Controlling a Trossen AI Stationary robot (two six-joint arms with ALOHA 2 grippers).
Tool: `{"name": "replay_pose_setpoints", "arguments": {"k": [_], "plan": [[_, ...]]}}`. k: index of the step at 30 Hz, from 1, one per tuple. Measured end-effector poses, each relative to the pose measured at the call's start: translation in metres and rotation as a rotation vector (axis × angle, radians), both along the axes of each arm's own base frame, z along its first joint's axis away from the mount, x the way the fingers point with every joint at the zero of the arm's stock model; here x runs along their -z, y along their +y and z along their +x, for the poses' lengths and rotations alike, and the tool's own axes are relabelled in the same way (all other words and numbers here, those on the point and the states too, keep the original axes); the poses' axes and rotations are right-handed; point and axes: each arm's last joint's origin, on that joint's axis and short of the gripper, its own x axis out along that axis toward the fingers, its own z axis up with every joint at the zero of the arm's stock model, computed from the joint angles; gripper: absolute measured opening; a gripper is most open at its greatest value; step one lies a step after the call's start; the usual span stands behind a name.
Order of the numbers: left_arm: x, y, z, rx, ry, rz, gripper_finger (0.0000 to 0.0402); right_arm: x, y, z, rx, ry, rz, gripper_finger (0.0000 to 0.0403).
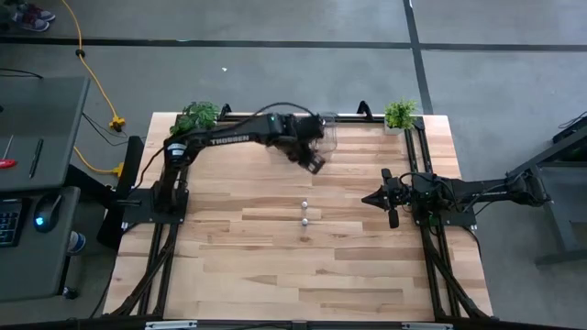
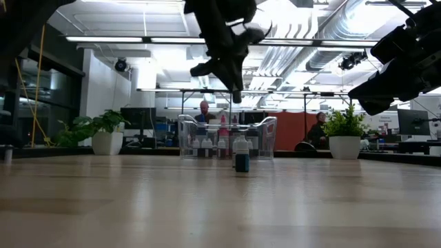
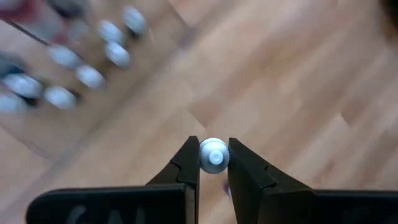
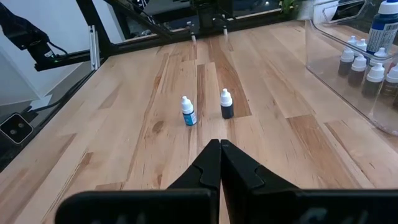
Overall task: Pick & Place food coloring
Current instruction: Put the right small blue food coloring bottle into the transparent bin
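My left gripper [image 1: 314, 163] hangs in the air just off the near side of the clear bin [image 1: 330, 130], shut on a small food coloring bottle whose white cap [image 3: 213, 155] shows between its fingers. In the low view this gripper [image 2: 233, 81] is well above the table. Two more bottles stand upright on their bases mid-table, one blue [image 4: 188, 112] and one dark [image 4: 226, 106]. Several bottles [image 4: 367, 59] stand inside the bin. My right gripper [image 4: 219, 148] waits shut, raised above the table's right side [image 1: 371, 198]. My left gripper pinches the small bottle between its two fingers at the white cap [image 3: 213, 155], the top of the bottle. The fingers [image 3: 186, 167] come from above, pointing down. The bottle is lifted clear of the table and sits upright, its body hidden below the cap.
Potted plants stand at the far corners, one left [image 1: 194, 117] and one right [image 1: 400, 114]. Bare wood [image 1: 303, 275] stretches across the near half of the table. The bin's clear walls [image 2: 267, 134] rise above the bottles inside. People sit far behind the table.
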Motion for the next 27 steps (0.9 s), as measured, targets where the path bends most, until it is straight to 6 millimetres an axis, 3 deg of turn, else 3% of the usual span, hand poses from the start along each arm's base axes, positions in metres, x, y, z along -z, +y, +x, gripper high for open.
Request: {"name": "replay_pose_setpoints", "arguments": {"k": [5, 10, 22, 27], "plan": [[0.006, 0.033, -0.002, -0.145, -0.007, 0.061, 0.0041, 0.0, 0.0, 0.0, 0.0, 0.0, 0.0, 0.0], [0.017, 0.053, 0.001, -0.228, 0.002, 0.139, 0.0041, 0.0, 0.0, 0.0, 0.0, 0.001, 0.0, 0.0], [0.06, 0.063, 0.031, -0.299, -0.029, 0.23, 0.0041, 0.0, 0.0, 0.0, 0.0, 0.001, 0.0, 0.0], [0.061, 0.065, 0.04, -0.291, -0.099, 0.257, 0.0041, 0.0, 0.0, 0.0, 0.0, 0.003, 0.0, 0.0]]}}
